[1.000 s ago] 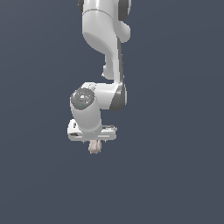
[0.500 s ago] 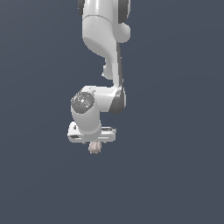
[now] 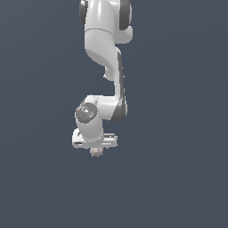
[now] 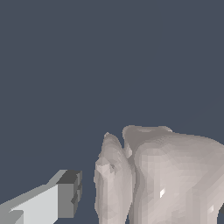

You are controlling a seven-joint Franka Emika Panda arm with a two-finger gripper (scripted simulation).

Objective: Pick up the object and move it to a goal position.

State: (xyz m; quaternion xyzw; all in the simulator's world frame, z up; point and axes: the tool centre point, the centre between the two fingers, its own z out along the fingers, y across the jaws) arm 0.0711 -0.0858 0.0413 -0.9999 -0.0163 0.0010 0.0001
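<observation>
Wrist view: pale lumpy object (image 4: 162,175) is filling the near field, one grey-tipped finger (image 4: 65,194) sitting just beside it. Exterior view: object (image 3: 95,152) is sitting under the white tool (image 3: 95,149), which is coming down over it, presumably for carrying to the goal. No goal marker is showing. No writing or labels are readable anywhere

Pale pinkish-beige object (image 4: 170,175) — white gripper (image 3: 95,149), grey-tipped.
</observation>
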